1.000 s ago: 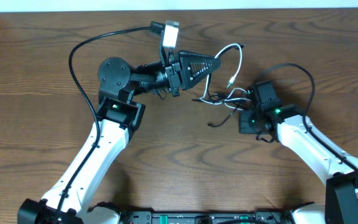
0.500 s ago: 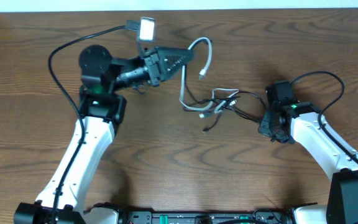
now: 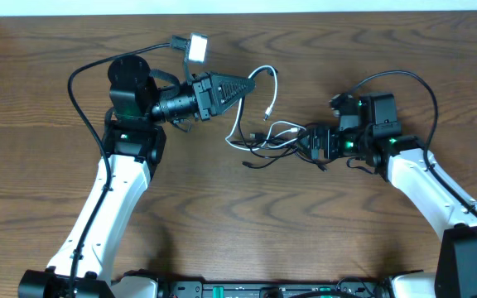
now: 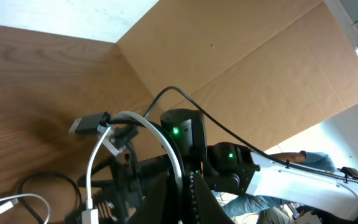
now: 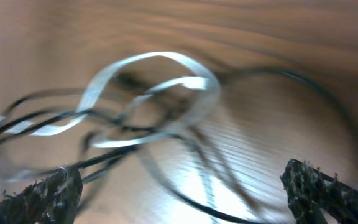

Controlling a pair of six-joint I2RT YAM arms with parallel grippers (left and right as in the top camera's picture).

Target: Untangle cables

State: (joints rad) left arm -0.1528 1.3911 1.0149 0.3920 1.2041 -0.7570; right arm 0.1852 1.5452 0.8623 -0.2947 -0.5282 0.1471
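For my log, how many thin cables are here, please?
3: a white cable held by the left hand, looping into the knot; two black cables in the knot by the right hand. More may be hidden.

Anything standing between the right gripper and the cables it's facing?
Nothing visible does. The right gripper, jaws open, points straight at the cables on the table, fingertips at the tangle's edge.

Just ahead of the right pincer [image 3: 315,143], tangled cables [image 3: 273,137] block the way to the left pincer [image 3: 247,83]; surface [image 3: 247,223] beside both lies bare.
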